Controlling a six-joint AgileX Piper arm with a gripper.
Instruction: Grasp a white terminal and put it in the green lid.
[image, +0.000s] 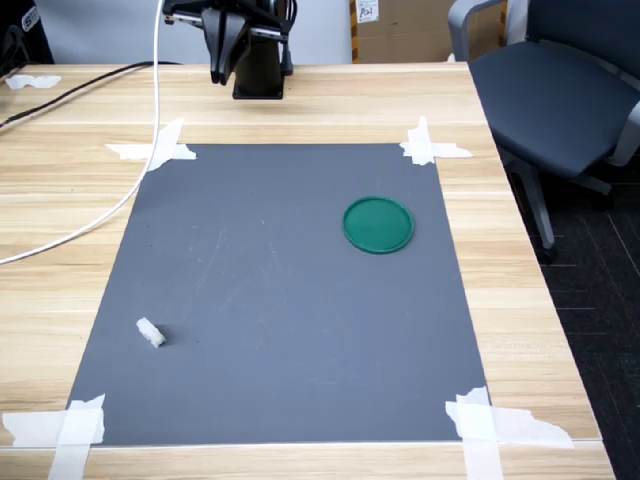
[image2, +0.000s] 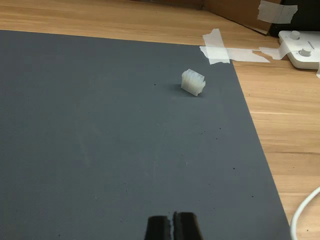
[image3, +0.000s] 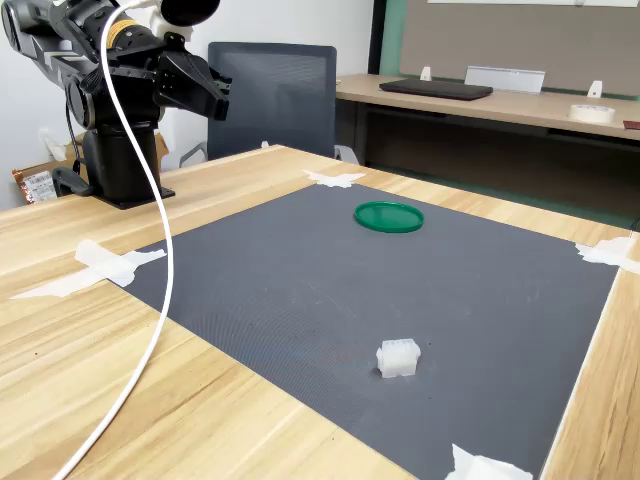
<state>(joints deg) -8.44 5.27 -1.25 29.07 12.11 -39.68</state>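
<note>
Grey matting fills most of what I see in the first exterior view: one dark mat (image: 290, 300) taped at its four corners to the wooden counter (image: 300, 100). I count one white terminal (image: 150, 332) lying near the mat's lower corner on the first exterior view's left, and one green lid (image: 378, 224) flat on the mat towards the first exterior view's right, well apart from the terminal. My tool (image: 222, 72) hangs above the counter's far edge, off the mat, beside the arm's black base (image: 259, 75). One white cable (image: 120, 200) curves down across the counter. One dark office chair (image: 560, 90) stands at the first exterior view's right. A cardboard box behind carries a small label, too small for me to read.

Through the wrist view I see my tool (image2: 173, 227) with its two black fingertips pressed together and nothing between them. The single terminal (image2: 193, 82) rests on the mat (image2: 110, 140) ahead, near a taped corner (image2: 220, 47). A white device with knobs (image2: 302, 50) sits on the wood beyond.

From the second exterior view, the terminal (image3: 397, 357) sits near the mat's near edge, the lid (image3: 389, 216) further back, and the tool (image3: 215, 95) is raised beside the base, clear of both. A roll of tape (image3: 594, 113) lies on a second desk behind.
</note>
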